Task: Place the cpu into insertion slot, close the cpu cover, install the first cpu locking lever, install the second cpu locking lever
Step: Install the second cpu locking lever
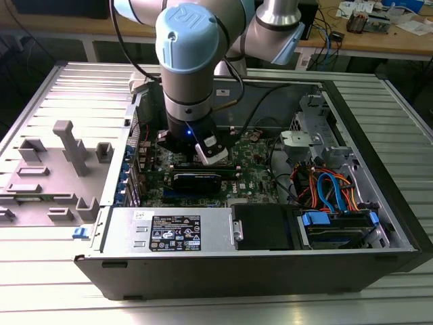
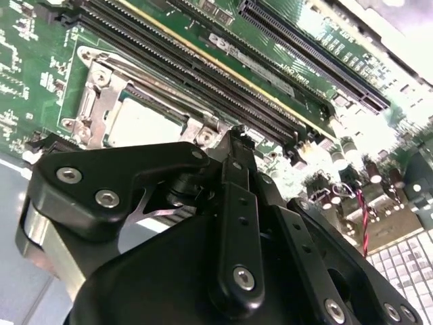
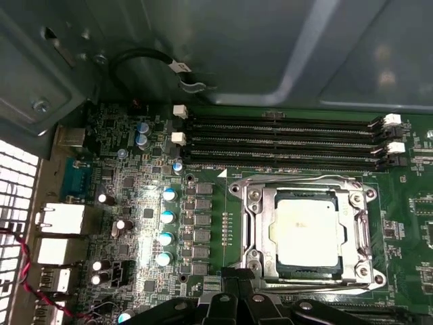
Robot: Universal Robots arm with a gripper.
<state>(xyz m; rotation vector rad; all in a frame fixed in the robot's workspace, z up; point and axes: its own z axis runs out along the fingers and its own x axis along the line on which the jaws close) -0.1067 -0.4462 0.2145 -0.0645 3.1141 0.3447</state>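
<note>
Black metal linkage is filling the nearest part of both wrist views: the gripper (image 2: 233, 132) is hanging low over the motherboard (image 3: 135, 203), its fingers drawn together to a single narrow tip with nothing between them. That tip is sitting just beside the edge of the CPU socket (image 3: 308, 230), at the rim of the silvery frame, though contact cannot be judged from here.

Just past the tip, the cpu (image 3: 306, 231) is lying flat in the socket, its pale metal top showing through the large central opening of the cpu cover (image 3: 257, 233), which is lying down over it (the frame is sitting level with the socket on all four sides). Thin wire locking levers (image 3: 298, 181) are running along the socket's edges. In the second wrist view the same chip (image 2: 139, 125) is showing as a bright square inside the frame.

Beyond the socket, long black memory slots (image 3: 284, 142) are running parallel to one another, and a black cable (image 3: 145, 61) is looping against the grey case wall.

In the exterior view, the arm (image 1: 193, 61) is reaching down into the open computer case (image 1: 257, 267), which is resting on a ribbed aluminium table (image 1: 47, 203); a grey fixture plate (image 1: 71, 145) is standing toward the exterior view's left.
</note>
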